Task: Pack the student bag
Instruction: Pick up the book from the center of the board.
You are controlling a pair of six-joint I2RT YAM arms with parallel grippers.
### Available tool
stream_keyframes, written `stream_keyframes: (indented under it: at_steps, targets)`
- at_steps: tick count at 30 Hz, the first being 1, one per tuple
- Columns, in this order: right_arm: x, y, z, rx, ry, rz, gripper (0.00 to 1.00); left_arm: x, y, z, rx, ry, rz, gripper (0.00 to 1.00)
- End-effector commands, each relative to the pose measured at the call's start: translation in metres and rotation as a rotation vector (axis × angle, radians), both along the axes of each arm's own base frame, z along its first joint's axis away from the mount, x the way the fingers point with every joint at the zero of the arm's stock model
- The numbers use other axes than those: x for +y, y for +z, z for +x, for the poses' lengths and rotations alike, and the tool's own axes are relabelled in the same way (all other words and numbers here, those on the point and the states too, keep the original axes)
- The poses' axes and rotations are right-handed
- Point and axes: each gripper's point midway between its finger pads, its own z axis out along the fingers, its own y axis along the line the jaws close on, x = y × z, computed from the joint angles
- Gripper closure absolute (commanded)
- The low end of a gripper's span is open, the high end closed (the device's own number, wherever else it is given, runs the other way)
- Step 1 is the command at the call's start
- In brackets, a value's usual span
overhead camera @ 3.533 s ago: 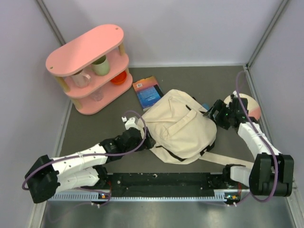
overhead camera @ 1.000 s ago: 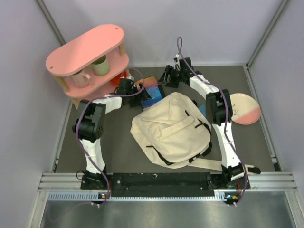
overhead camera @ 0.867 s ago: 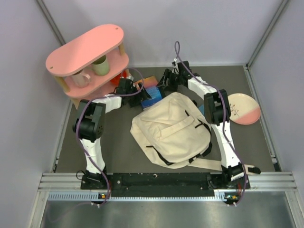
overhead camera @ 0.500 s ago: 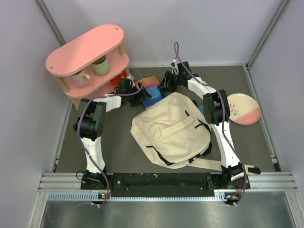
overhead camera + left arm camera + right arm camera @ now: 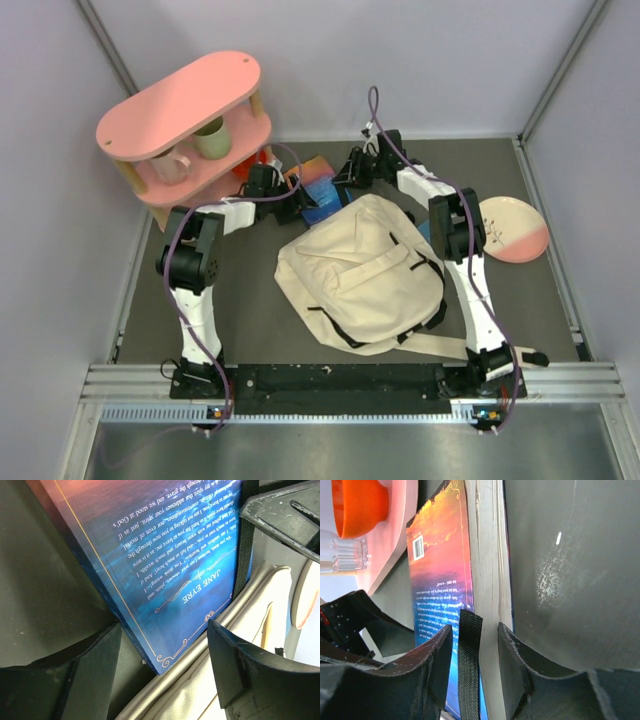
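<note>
Student bag (image 5: 365, 285) lies flat, front up, mid table (image 5: 250, 300). Its long axis runs diagonally, far-left to near-right. The pocket flap sits across the middle with the pocket on the near-right half, so the top end looks to point far-left, toward the back edge. A long cream strap trails off its near-right side to the right arm's base.

Book (image 5: 318, 188) is just beyond the bag's far end, touching or overlapping its rim. Its blue back cover faces up and reads "Jane Eyre".

Left gripper (image 5: 164, 630) has its jaws wide apart, straddling the book's near corner. One finger (image 5: 95, 665) is against the book's edge; the other is over the bag's cream piping and clear of the book.

Right gripper (image 5: 475, 630) is at the book's far side, with fingers (image 5: 512, 665) set either side of the page edge and a black strap (image 5: 469, 680). A narrow gap shows; can't tell if it's pinching.

Pink shelf (image 5: 185, 120) stands at the far-left corner with mugs on its middle tier. An orange bowl (image 5: 357, 505) and a clear glass (image 5: 347, 554) are on its lowest tier. A pink-and-white plate (image 5: 512, 228) is near the right edge, well apart from the bag.
</note>
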Motion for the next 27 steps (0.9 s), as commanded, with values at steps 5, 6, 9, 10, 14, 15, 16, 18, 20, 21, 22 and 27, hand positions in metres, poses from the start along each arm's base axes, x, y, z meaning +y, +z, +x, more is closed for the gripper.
stream_keyframes:
  at_steps: [5, 6, 9, 10, 14, 15, 16, 18, 20, 21, 22, 27]
  targets:
    - [0.053, 0.068, -0.048, -0.094, 0.260, 0.187, 0.62, -0.035, 0.059, 0.025, -0.188, -0.097, -0.127, 0.36]
    - [0.052, 0.066, -0.050, -0.088, 0.260, 0.186, 0.64, -0.035, 0.060, 0.026, -0.191, -0.097, -0.129, 0.37]
    - [0.053, 0.073, -0.053, -0.115, 0.280, 0.205, 0.73, -0.036, 0.060, 0.027, -0.191, -0.098, -0.129, 0.38]
    - [0.053, 0.075, -0.053, -0.120, 0.286, 0.209, 0.72, -0.036, 0.059, 0.027, -0.189, -0.097, -0.130, 0.43]
    - [0.053, 0.076, -0.056, -0.121, 0.302, 0.209, 0.68, -0.037, 0.058, 0.027, -0.183, -0.102, -0.135, 0.46]
    - [0.053, 0.075, -0.057, -0.117, 0.305, 0.209, 0.64, -0.037, 0.058, 0.027, -0.185, -0.103, -0.133, 0.46]
    - [0.053, 0.075, -0.059, -0.114, 0.310, 0.211, 0.62, -0.037, 0.058, 0.026, -0.184, -0.104, -0.132, 0.47]
    - [0.052, 0.068, -0.058, -0.101, 0.301, 0.199, 0.61, -0.037, 0.059, 0.026, -0.187, -0.107, -0.131, 0.48]
    - [0.051, 0.062, -0.060, -0.076, 0.295, 0.186, 0.60, -0.037, 0.061, 0.027, -0.192, -0.110, -0.131, 0.48]
    - [0.049, 0.058, -0.060, -0.072, 0.295, 0.176, 0.59, -0.037, 0.060, 0.026, -0.190, -0.111, -0.132, 0.48]
    - [0.050, 0.057, -0.060, -0.075, 0.289, 0.168, 0.57, -0.037, 0.060, 0.026, -0.189, -0.112, -0.133, 0.48]
    - [0.052, 0.056, -0.061, -0.079, 0.290, 0.161, 0.59, -0.039, 0.064, 0.027, -0.200, -0.122, -0.144, 0.50]
